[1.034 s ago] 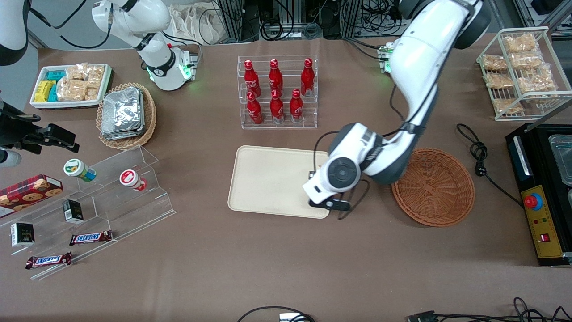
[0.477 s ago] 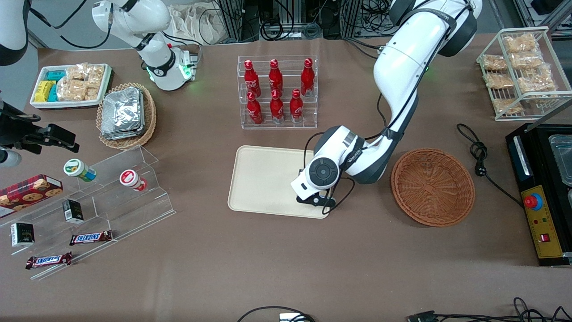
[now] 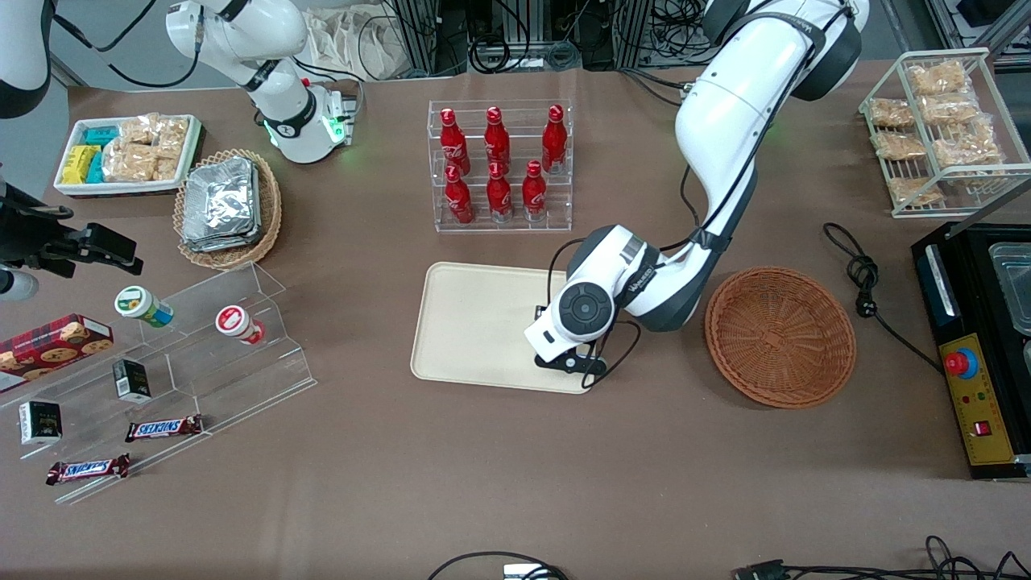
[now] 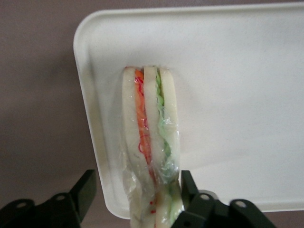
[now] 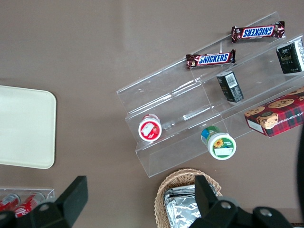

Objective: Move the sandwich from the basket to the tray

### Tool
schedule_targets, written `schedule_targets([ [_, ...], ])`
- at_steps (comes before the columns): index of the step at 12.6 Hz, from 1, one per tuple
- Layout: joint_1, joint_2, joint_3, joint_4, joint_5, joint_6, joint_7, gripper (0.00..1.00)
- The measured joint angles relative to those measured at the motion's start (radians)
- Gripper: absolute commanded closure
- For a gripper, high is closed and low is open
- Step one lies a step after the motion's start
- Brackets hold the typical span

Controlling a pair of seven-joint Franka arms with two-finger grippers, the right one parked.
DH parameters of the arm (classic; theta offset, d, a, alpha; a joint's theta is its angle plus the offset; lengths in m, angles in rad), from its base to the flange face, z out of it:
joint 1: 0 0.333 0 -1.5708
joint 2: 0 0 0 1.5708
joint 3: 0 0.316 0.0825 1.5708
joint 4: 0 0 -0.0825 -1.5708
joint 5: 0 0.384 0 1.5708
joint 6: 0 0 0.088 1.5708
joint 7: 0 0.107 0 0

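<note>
The cream-beige tray (image 3: 475, 322) lies in the middle of the table, with the woven basket (image 3: 780, 337) empty beside it, toward the working arm's end. The left gripper (image 4: 137, 190) hangs over the tray's corner nearest the basket, its two fingers (image 4: 85, 187) spread apart, with a gap showing at one finger at least. The plastic-wrapped sandwich (image 4: 151, 142) stands on its edge on the tray, close to the rim, filling layers showing. To finish well, I judge the gripper should lift straight up, so neither finger drags the wrap and tips the wedge over the low rim.
</note>
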Motion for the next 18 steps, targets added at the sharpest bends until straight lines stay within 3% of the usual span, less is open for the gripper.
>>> schedule_targets([
  [5, 0.009, -0.146, 0.053, -0.014, 0.002, -0.092, -0.03, 0.0],
  [12, 0.137, -0.584, 0.089, -0.432, 0.03, -0.106, 0.119, 0.0],
  [15, 0.286, -0.661, 0.097, -0.428, 0.031, -0.153, 0.209, 0.0],
  [18, 0.404, -0.665, 0.099, -0.313, 0.029, -0.299, 0.233, 0.0],
])
